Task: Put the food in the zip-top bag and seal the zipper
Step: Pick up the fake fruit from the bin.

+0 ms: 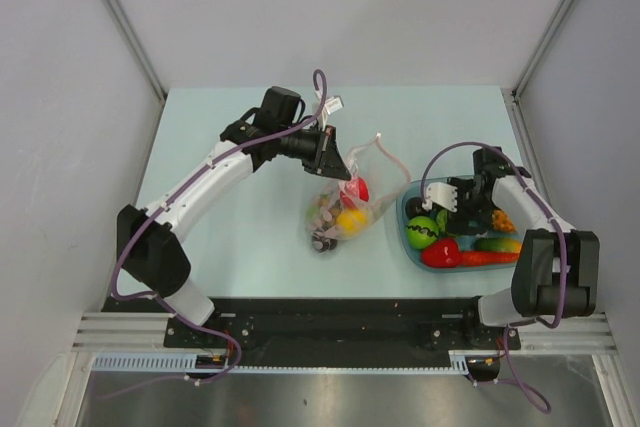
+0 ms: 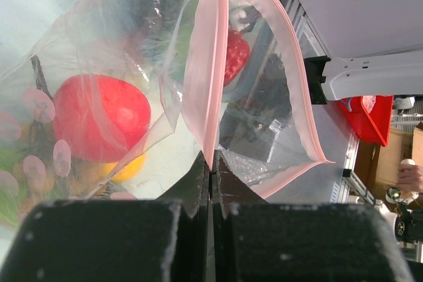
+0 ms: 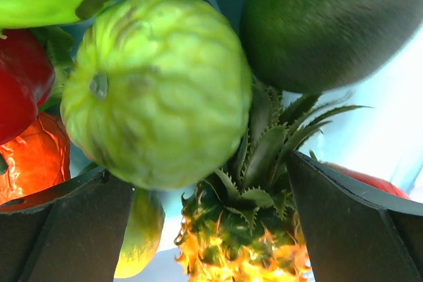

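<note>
My left gripper [image 1: 335, 159] is shut on the pink-red zipper strip [image 2: 205, 64] of the clear zip-top bag [image 1: 345, 202] and holds its mouth up off the table. The mouth gapes open to the right. Inside lie a red fruit [image 2: 99, 117], a yellow lemon [image 1: 350, 220] and a brown grape cluster [image 1: 322, 215]. My right gripper [image 1: 468, 199] is open, low over the light blue tray [image 1: 403, 209]. Its fingers [image 3: 357, 222] stand on either side of an orange pineapple [image 3: 244, 236] with a green crown. A bumpy light green fruit [image 3: 158, 90] lies just beyond it.
The tray also holds a green watermelon [image 1: 422, 232], a red pepper [image 1: 440, 252], an orange carrot [image 1: 490, 258], a green and yellow fruit and a dark green fruit [image 3: 324, 24]. Grey walls close in the table on three sides.
</note>
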You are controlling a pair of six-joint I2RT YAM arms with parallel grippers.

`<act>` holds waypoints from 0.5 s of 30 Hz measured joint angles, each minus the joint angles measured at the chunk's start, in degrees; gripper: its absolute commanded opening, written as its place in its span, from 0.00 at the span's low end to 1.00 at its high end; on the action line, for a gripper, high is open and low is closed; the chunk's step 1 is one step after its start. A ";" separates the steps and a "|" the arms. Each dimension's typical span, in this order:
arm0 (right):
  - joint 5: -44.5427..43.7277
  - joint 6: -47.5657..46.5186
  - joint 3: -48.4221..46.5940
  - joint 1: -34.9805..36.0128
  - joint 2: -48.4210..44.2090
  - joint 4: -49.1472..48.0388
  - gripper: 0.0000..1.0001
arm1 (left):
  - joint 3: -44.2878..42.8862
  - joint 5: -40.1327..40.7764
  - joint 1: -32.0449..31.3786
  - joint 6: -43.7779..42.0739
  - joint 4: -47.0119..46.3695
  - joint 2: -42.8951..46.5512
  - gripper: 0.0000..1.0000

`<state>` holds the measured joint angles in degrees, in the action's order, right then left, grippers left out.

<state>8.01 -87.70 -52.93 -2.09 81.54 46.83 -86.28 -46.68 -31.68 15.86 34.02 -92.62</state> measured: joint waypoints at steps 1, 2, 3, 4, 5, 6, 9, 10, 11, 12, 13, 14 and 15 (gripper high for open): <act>0.00 -0.42 0.00 0.02 0.39 0.02 0.95 | 0.00 -0.02 0.00 -0.02 0.00 0.00 0.00; -0.02 -0.79 0.00 0.07 0.85 0.04 0.92 | 0.00 -0.02 0.04 -0.02 0.00 0.00 0.00; -0.04 -1.01 0.00 0.07 1.42 0.09 0.89 | 0.00 -0.02 0.11 -0.02 0.00 0.00 0.00; -0.11 -1.16 0.00 0.07 1.77 0.09 0.82 | 0.00 -0.02 0.15 -0.04 0.00 0.00 0.00; -0.20 -1.16 -0.07 0.07 2.12 0.22 0.78 | 0.00 -0.02 0.24 -0.04 0.00 0.00 0.00; -0.26 -1.16 -0.37 0.04 2.75 0.70 0.75 | 0.00 -0.02 0.33 -0.07 0.02 0.00 0.00; -0.31 -1.11 -1.49 0.04 3.87 1.84 0.62 | 0.00 -0.04 0.63 -0.35 0.02 0.00 0.00; -0.26 -1.07 -1.77 0.04 3.96 2.12 0.57 | 0.00 -0.07 0.72 -0.44 0.04 0.00 0.00; -0.20 -1.01 -1.99 0.04 3.96 2.40 0.54 | 0.00 -0.09 0.81 -0.48 0.07 0.00 0.00; -0.15 -1.03 -2.19 0.04 3.93 2.69 0.52 | -0.07 -0.11 0.92 -0.52 0.26 0.00 0.00; -0.11 -1.01 -2.34 0.04 3.89 2.89 0.47 | -0.09 -0.11 0.98 -0.66 0.42 0.00 0.00; -0.04 -0.98 -2.47 0.04 3.76 3.13 0.44 | -0.11 -0.17 1.09 -0.90 0.50 0.00 0.00; -0.02 -0.98 -2.60 0.00 3.54 3.52 0.41 | -0.11 -0.24 1.14 -0.92 0.61 0.00 0.00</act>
<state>7.99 -88.68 -55.53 -2.09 85.08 50.35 -86.39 -46.92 -30.55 14.94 34.63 -92.62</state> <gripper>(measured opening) 0.493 0.006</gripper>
